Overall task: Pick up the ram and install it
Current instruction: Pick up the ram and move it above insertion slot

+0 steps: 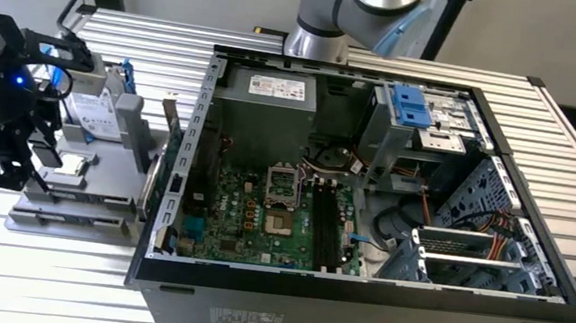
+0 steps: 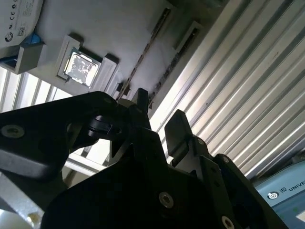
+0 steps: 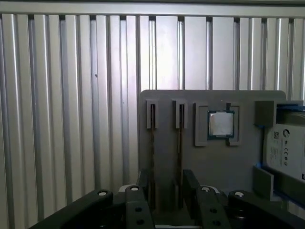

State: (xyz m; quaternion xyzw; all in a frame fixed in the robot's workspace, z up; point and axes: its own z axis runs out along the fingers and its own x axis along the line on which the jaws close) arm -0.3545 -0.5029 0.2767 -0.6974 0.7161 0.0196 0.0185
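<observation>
Gripper point(image 3: 166, 180) open, empty, over parts tray point(image 3: 214, 167). Ram point(image 3: 152, 143) lies slotted just ahead of its fingertips. Judgement: centre jaws across the stick's thin edges, descend square, grip evenly.

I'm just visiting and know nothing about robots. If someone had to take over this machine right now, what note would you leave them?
End effector: open, holding nothing, poised at the gray holder that sits beside the open computer case.
Ram: stands on edge in a narrow slot of the holder, not gripped. A second slot like it lies alongside.
Also in the holder: processor chip and hard drive.
Done: the arm is at the holder, nothing more.
Left: the whole job, both picking up the ram and installing it.
</observation>
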